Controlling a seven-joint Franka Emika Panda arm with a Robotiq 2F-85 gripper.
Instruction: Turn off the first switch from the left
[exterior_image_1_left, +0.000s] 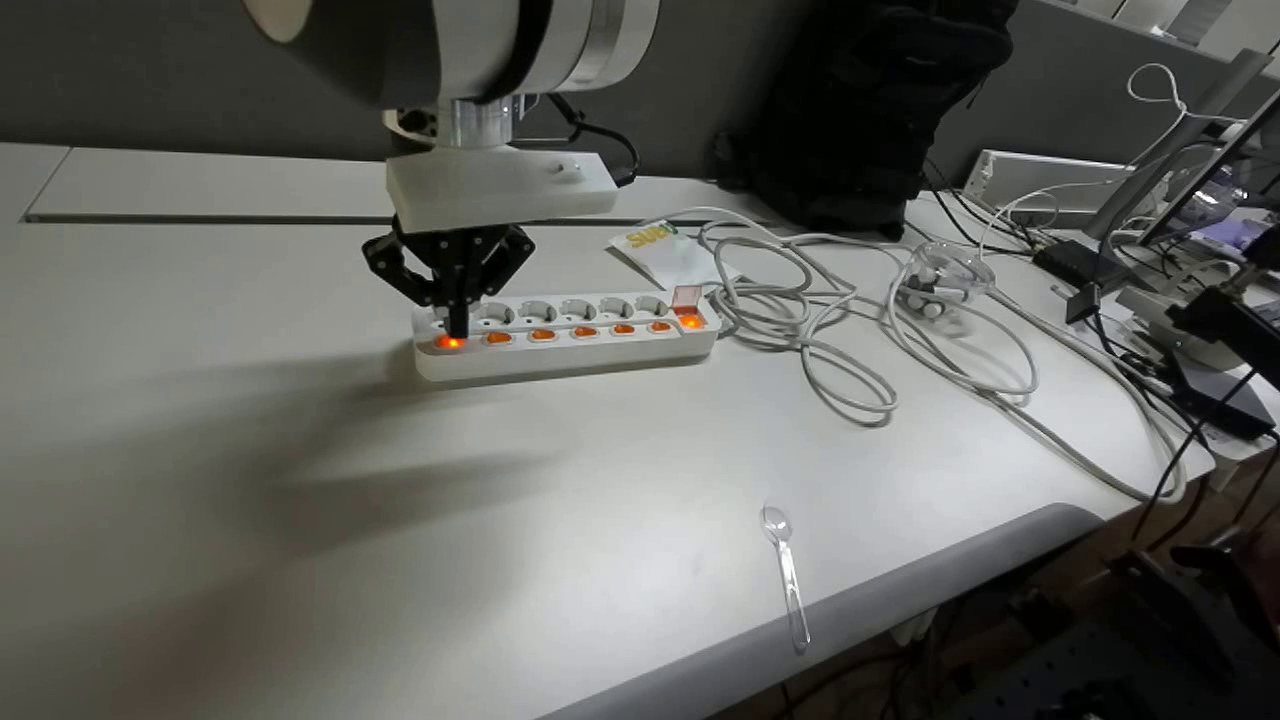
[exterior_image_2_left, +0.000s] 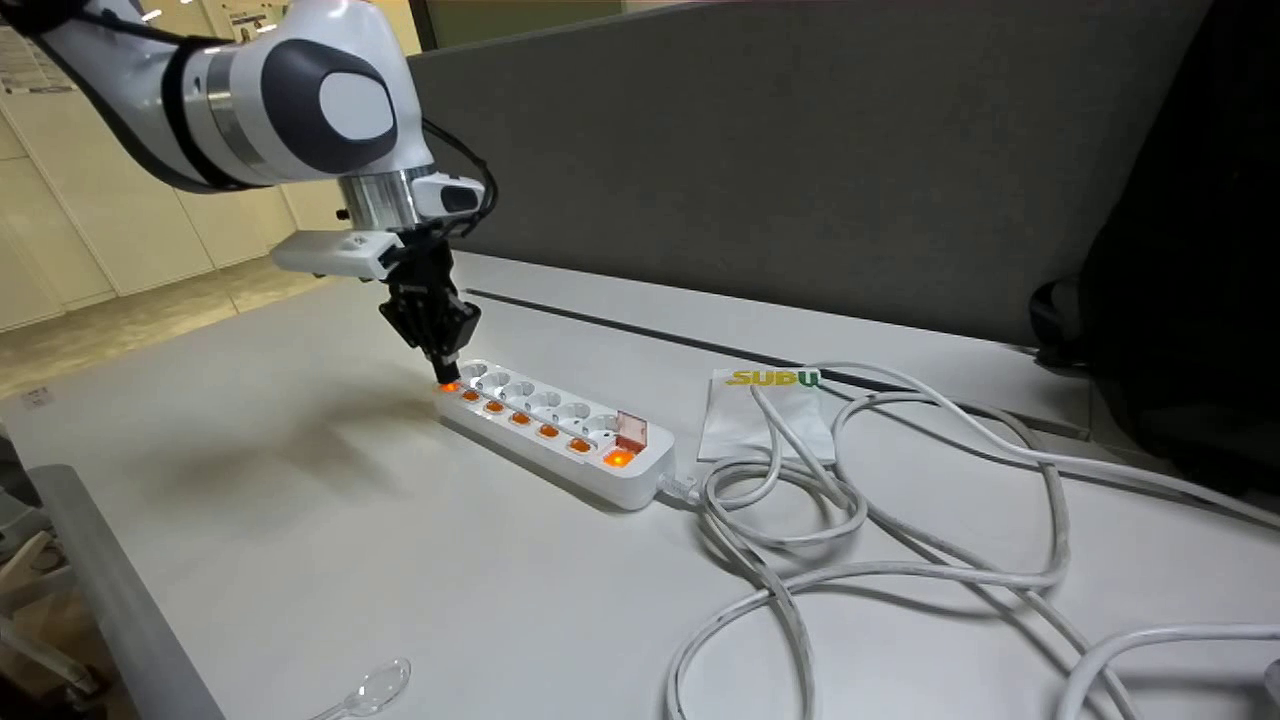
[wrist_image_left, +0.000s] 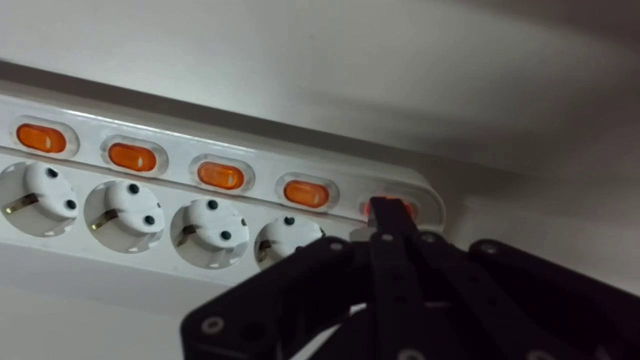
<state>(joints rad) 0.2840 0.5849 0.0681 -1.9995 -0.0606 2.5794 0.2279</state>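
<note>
A long white power strip (exterior_image_1_left: 565, 359) lies on the table and shows in both exterior views (exterior_image_2_left: 535, 453) and in the wrist view (wrist_image_left: 350, 176). The first switch (exterior_image_1_left: 447, 342) sits at its cordless end and glows orange-red. It glows in the other views too (exterior_image_2_left: 446, 387) (wrist_image_left: 411, 209). My gripper (exterior_image_1_left: 457, 325) points down with its fingers together, nothing between them. In the wrist view its fingertips (wrist_image_left: 392, 207) cover the middle of the first switch. In an exterior view the tips (exterior_image_2_left: 447, 374) are right at that switch; whether they touch or press it, I cannot tell.
Several unlit orange switches (exterior_image_1_left: 542, 335) and round sockets (exterior_image_1_left: 538, 312) run along the strip. A lit main switch (exterior_image_2_left: 619, 458) with a raised clear cover (exterior_image_2_left: 631, 430) is at the cord end. Coiled white cable (exterior_image_1_left: 790, 300), a paper packet (exterior_image_2_left: 765, 415) and a plastic spoon (exterior_image_1_left: 785, 570) lie around.
</note>
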